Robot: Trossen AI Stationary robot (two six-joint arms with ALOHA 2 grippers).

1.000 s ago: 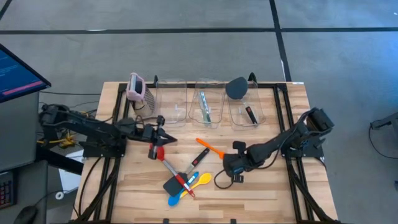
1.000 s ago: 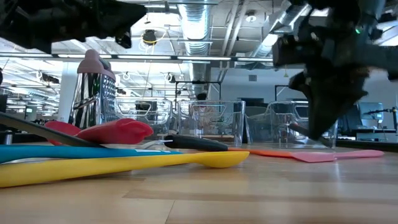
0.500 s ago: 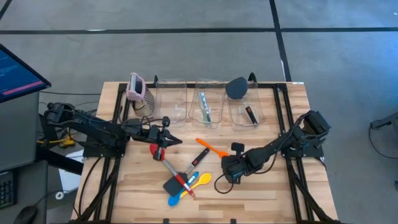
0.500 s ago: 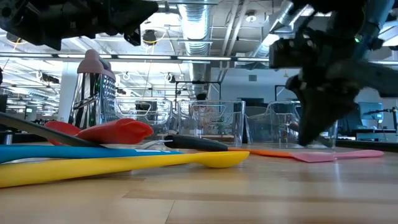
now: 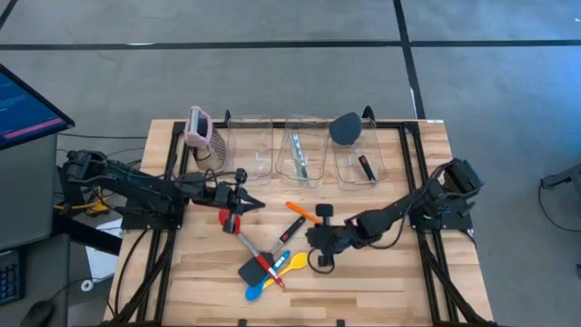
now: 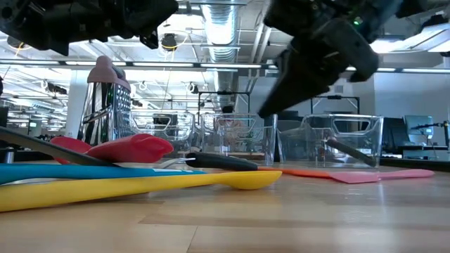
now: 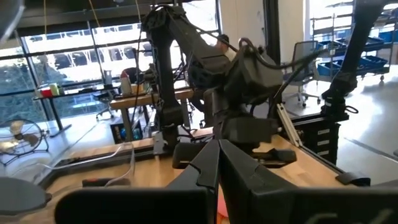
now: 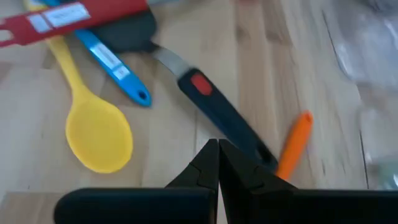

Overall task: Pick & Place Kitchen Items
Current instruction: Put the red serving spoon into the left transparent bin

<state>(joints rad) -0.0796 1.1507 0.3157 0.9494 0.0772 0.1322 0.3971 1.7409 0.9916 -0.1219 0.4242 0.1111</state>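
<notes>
Near the table's middle lie the kitchen items: a red spoon [image 5: 227, 219], a black spatula [image 5: 251, 270] with a red mark, a blue spoon [image 5: 258, 290], a yellow spoon [image 5: 295, 263] and an orange-handled spatula [image 5: 302, 213]. My right gripper [image 5: 311, 241] is shut and hangs slanting down over the black spatula's handle [image 8: 230, 121], clear of the table in the low view [image 6: 271, 109]. My left gripper [image 5: 257, 205] is shut, level, above the red spoon, holding nothing.
Three clear bins [image 5: 250, 150] [image 5: 313, 171] [image 5: 377, 150] stand along the far edge; the middle one holds a clear-teal utensil [image 5: 298, 156], the right one dark utensils [image 5: 346, 128]. A pink-topped grater [image 5: 200, 132] stands left of them. Bare wood lies along the near edge.
My right gripper has swung toward the table's left, over the pile of utensils, tipping from steeply down to a shallower slant and rolling at the wrist. It has stayed shut. No utensil has moved.
</notes>
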